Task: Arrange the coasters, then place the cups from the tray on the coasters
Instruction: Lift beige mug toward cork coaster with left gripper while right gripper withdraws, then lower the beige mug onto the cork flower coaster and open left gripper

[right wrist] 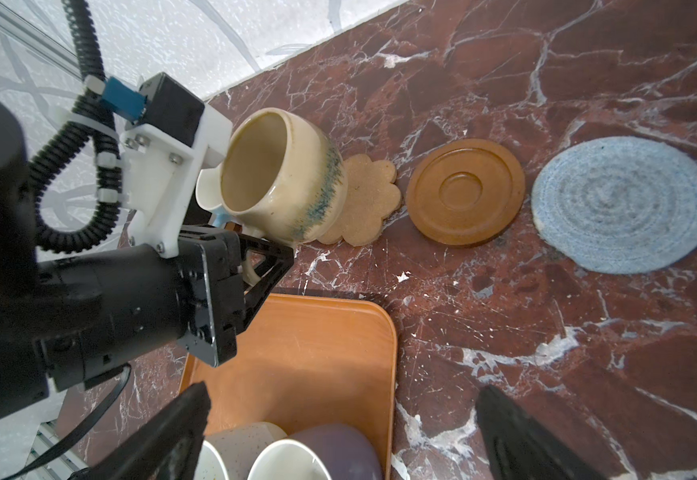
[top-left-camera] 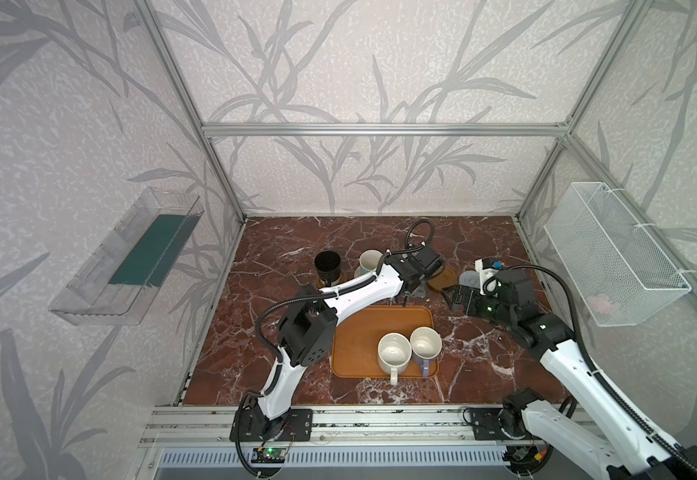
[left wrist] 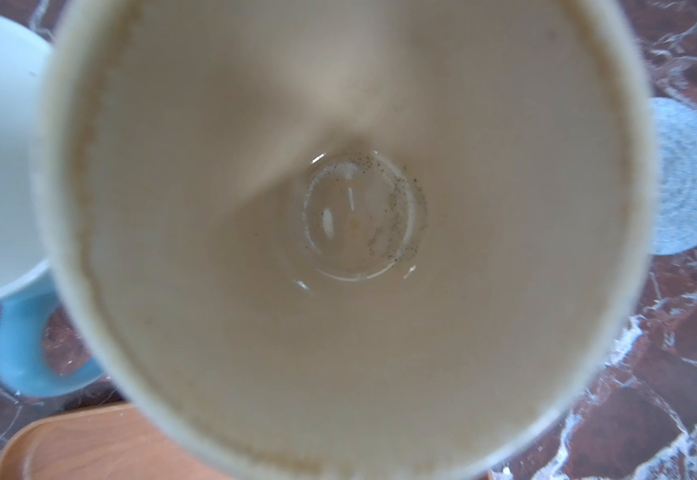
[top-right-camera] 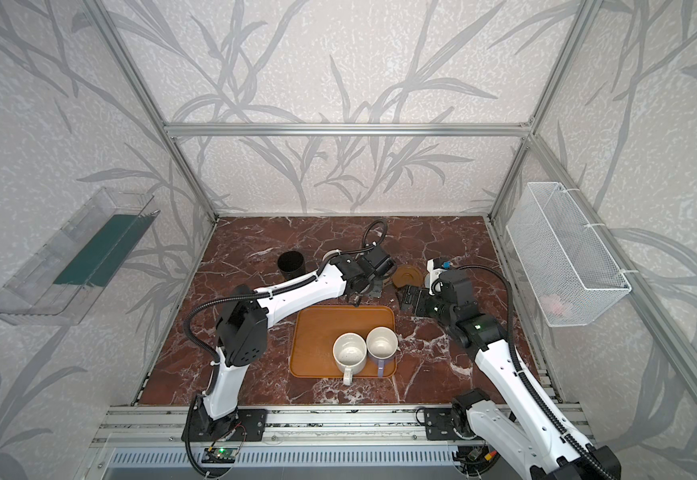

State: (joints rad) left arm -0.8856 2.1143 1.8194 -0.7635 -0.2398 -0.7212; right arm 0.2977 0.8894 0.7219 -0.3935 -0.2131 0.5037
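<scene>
Red-brown marble worktop, veined in white, carries everything you see. Your left tool is clamped together on the handle of the cream-yellow glazed mug. The mug hangs tilted, its base over the edge of the tan flower-shaped coaster; whether they touch cannot be told. Just beside that coaster lies the round brown wooden coaster, uncovered, and next along lies the grey-blue woven round coaster, also uncovered.

Your right tool stands wide apart, holding nothing, near the far right corner of the flat orange-brown tray. On the tray the white mug and the lavender mug stand upright, touching, toward its near right corner. Beyond the tray, the light blue mug and the black mug stand upright on coasters of which only edges show.

In both top views your left wrist hides the held mug and the flower coaster.
</scene>
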